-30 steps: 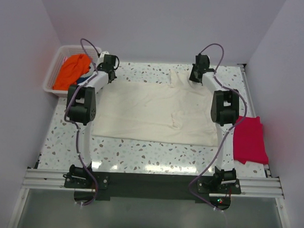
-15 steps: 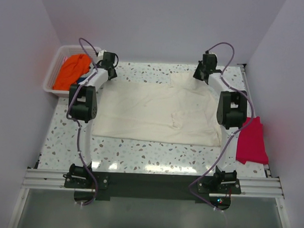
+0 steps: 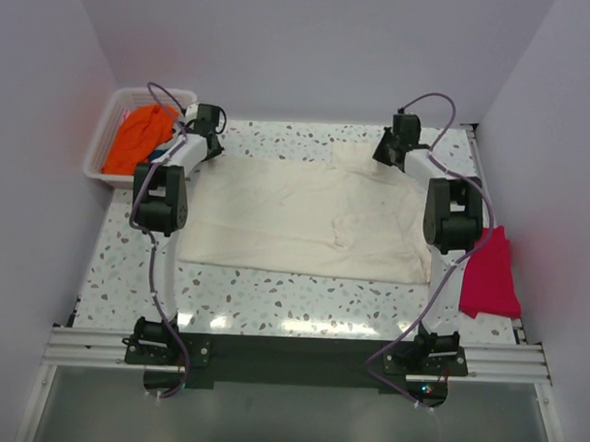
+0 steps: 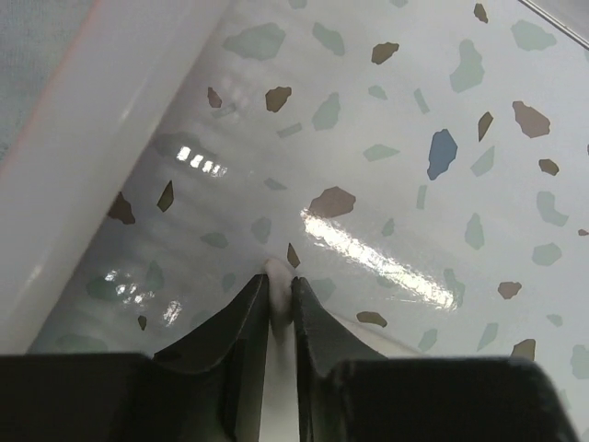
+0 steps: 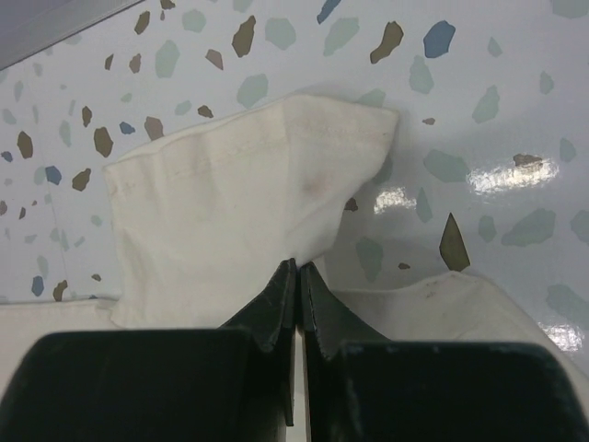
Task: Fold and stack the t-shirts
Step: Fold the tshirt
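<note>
1. The cream-white t-shirt (image 3: 305, 216) lies spread flat on the speckled table (image 3: 273, 300), between the two arms. Its far edge runs from one gripper to the other.
2. The left gripper (image 4: 281, 281) sits at the shirt's far left corner. Its jaws are narrow, with a sliver of cream cloth between them and a tip poking out past the fingertips. I judge that not yet a pinch, as the jaws are still closing.
3. The right gripper (image 5: 298, 269) is at the far right. Its fingers are closed on the cloth just at the root of a sleeve (image 5: 248, 198), which fans out beyond them onto the table.
4. A crimson t-shirt (image 3: 487, 271) lies near the right edge. An orange t-shirt (image 3: 141, 136) is in the white basket (image 3: 96, 158) at the far left.
5. What worries me from here:
   - The left gripper is still closing on very little fabric (barely a corner), so any pull could slip it free and leave the fold lopsided.
   - The right grip is on the sleeve and not the body hem, so lifting may bunch the shoulder.
   - If the two arms travel unevenly, the far edge will land skewed.
   - The left arm is just beside the basket and could nudge it.
</note>
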